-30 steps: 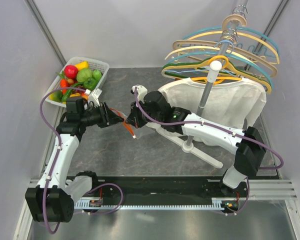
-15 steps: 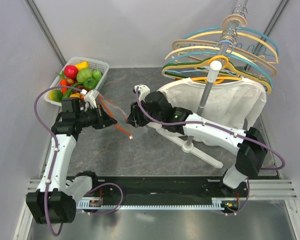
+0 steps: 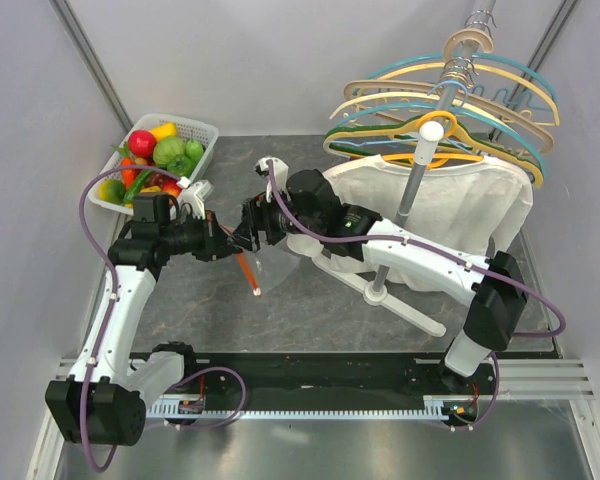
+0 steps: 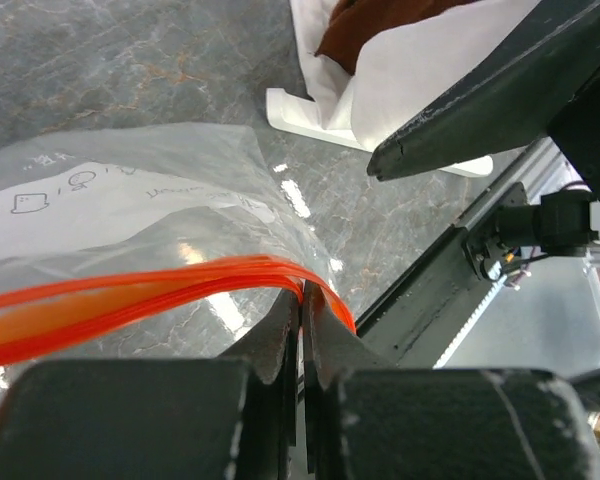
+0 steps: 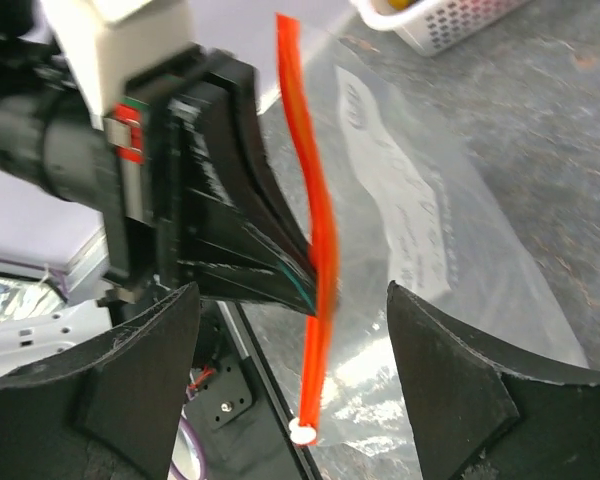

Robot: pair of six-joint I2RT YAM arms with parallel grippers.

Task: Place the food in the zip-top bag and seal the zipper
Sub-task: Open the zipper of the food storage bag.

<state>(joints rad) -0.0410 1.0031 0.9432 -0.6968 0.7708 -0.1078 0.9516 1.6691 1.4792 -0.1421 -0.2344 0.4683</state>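
Note:
The zip-top bag (image 3: 277, 262) hangs clear and crinkled between the two arms, above the table. Its zipper (image 3: 243, 265) is a red-orange strip with a white slider (image 5: 302, 432) at its low end. My left gripper (image 3: 223, 245) is shut on the zipper (image 4: 130, 300) near one end, jaws pressed together (image 4: 302, 300). My right gripper (image 5: 292, 300) stands wide open around the strip (image 5: 315, 220), touching nothing, close against the left gripper (image 5: 210, 200). The food (image 3: 158, 155) lies piled in a white lattice basket (image 3: 202, 130) at the back left.
A white stand (image 3: 412, 190) with several hangers (image 3: 450, 100) and a white cloth (image 3: 450, 205) fills the back right, its foot (image 4: 310, 115) near the bag. The table's front rail (image 3: 320, 385) runs between the arm bases.
My right gripper has let go of the zipper and opened wide, shifting left. The left gripper has shut on the strip, and the bag now hangs from it alone.

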